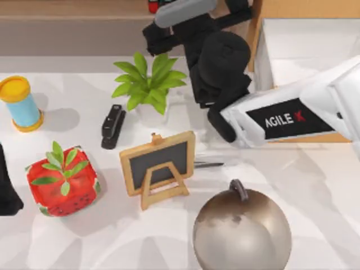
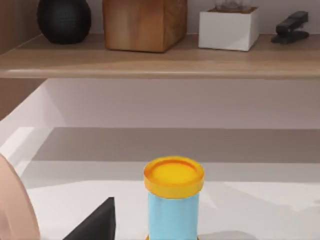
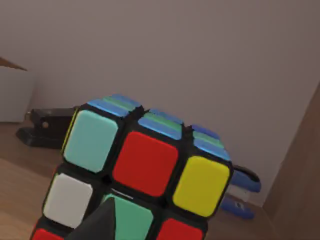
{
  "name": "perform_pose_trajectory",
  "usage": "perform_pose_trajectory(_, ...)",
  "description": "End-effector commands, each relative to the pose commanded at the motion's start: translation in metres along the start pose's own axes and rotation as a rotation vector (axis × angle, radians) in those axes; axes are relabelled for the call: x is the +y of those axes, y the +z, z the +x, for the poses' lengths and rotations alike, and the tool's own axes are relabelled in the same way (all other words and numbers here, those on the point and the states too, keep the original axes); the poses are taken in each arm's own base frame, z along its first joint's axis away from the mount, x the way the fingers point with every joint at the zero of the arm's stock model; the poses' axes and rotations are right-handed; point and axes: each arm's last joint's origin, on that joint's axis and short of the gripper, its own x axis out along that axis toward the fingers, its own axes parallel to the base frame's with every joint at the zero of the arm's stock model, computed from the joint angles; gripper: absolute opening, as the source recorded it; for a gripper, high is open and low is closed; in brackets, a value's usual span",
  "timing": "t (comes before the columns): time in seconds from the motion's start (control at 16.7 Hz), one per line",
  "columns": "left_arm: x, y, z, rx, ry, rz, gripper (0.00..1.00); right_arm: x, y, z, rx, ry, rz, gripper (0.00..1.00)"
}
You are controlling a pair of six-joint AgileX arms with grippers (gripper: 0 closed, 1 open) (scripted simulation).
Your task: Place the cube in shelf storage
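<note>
Right wrist view has the cube (image 3: 142, 165) close in front of the camera, tilted, with red, yellow, white and pale green stickers facing it and blue ones on the upper side. One dark finger (image 3: 102, 222) of the right gripper lies across the cube's lower face, and the gripper appears open around the cube, though its second finger is hidden behind the cube. Under the cube runs the light wooden board of the shelf storage (image 3: 20, 185). Beyond the cube, a black stapler (image 3: 45, 127) lies on that board to one side and a blue stapler (image 3: 245, 190) to the other.

From above, the right gripper (image 1: 153, 17) reaches over the shelf storage (image 1: 67, 8) at the far edge of the table, with a red corner of the cube (image 1: 153, 7) showing just past its tip. Nearest behind the gripper, back along its arm, stands a potted plant (image 1: 147, 84); further back are a second black stapler (image 1: 112, 125) and a small chalkboard (image 1: 158, 166), and well behind those a strawberry-patterned cube (image 1: 62, 181) and a brown globe (image 1: 242, 230). An open wooden drawer cabinet (image 1: 304, 50) lies beside the arm.

The left gripper (image 1: 7, 188) is parked at the table's left edge, with a blue cylinder (image 2: 173, 200) with a yellow cap in front of it
</note>
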Motion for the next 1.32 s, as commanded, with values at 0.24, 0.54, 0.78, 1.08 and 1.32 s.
perform_pose_trajectory(0.24,0.0,0.0,0.0,0.0,0.0,0.0,1.0,-0.049,-0.036,-0.068,0.008,0.025,-0.333,1.0)
perform_pose_trajectory(0.54,0.0,0.0,0.0,0.0,0.0,0.0,1.0,-0.087,-0.071,-0.17,0.085,0.172,-0.744,1.0)
perform_pose_trajectory(0.78,0.0,0.0,0.0,0.0,0.0,0.0,1.0,-0.126,-0.08,-0.209,0.16,0.189,-0.986,1.0)
perform_pose_trajectory(1.08,0.0,0.0,0.0,0.0,0.0,0.0,1.0,-0.166,-0.085,-0.219,0.277,0.108,-1.187,1.0)
perform_pose_trajectory(1.32,0.0,0.0,0.0,0.0,0.0,0.0,1.0,-0.168,-0.086,-0.22,0.286,0.105,-1.196,1.0)
